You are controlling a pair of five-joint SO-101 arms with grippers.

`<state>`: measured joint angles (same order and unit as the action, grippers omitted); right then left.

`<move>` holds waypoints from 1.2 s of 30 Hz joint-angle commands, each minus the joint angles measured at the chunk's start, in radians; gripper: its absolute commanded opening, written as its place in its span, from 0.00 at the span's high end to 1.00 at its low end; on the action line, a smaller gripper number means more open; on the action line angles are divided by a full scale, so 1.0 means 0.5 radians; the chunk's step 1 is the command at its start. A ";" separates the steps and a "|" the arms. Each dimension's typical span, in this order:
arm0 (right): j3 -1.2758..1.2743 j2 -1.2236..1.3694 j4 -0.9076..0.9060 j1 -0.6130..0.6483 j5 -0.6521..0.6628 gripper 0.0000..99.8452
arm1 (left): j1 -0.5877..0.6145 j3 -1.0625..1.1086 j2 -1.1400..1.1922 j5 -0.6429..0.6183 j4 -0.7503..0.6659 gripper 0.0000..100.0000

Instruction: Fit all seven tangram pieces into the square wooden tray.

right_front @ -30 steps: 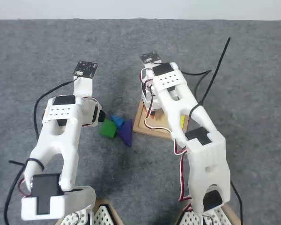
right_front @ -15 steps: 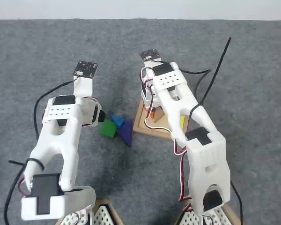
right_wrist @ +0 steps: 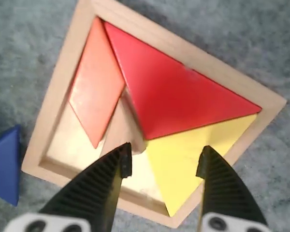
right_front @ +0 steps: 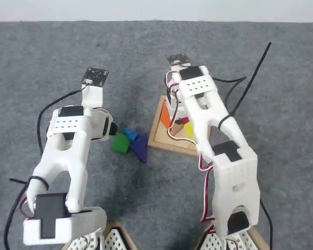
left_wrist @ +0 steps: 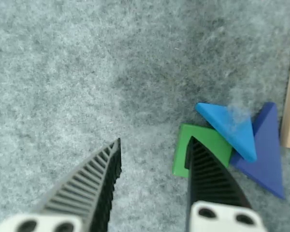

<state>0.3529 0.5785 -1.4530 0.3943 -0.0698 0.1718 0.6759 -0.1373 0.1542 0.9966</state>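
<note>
The square wooden tray [right_wrist: 63, 87] holds an orange parallelogram [right_wrist: 96, 82], a large red triangle [right_wrist: 174, 96] and a yellow triangle [right_wrist: 193, 154]; part of its floor is bare. My right gripper [right_wrist: 165, 147] hangs open above the tray, over the edge where red meets yellow, holding nothing. On the carpet beside the tray lie a green piece [left_wrist: 210, 142], a light blue triangle [left_wrist: 229, 128] resting partly on it, and a dark blue triangle [left_wrist: 266, 154]. My left gripper [left_wrist: 153, 141] is open just beside the green piece, one finger overlapping its edge.
Grey carpet covers the table on all sides. In the high view the tray [right_front: 161, 140] sits right of the loose pieces [right_front: 130, 140], with the right arm stretched over it. Cables trail beside both arms.
The right arm has swung to the right over the tray, uncovering the orange piece and more of the tray in the high view. The left arm has kept still.
</note>
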 commanded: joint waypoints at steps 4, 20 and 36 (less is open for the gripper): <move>0.012 0.097 0.069 0.051 -0.018 0.78 | 0.009 -0.017 -0.021 0.025 -0.031 0.79; 0.325 0.011 -0.026 0.032 -0.025 0.78 | 0.009 -0.017 -0.012 0.034 -0.031 0.79; -1.663 -1.272 0.968 0.364 0.328 0.81 | 0.009 -0.017 -0.012 0.037 -0.034 0.79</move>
<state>-0.2823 0.0568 -1.1354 0.5677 0.0575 0.1718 0.6759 -0.1373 0.1573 0.9966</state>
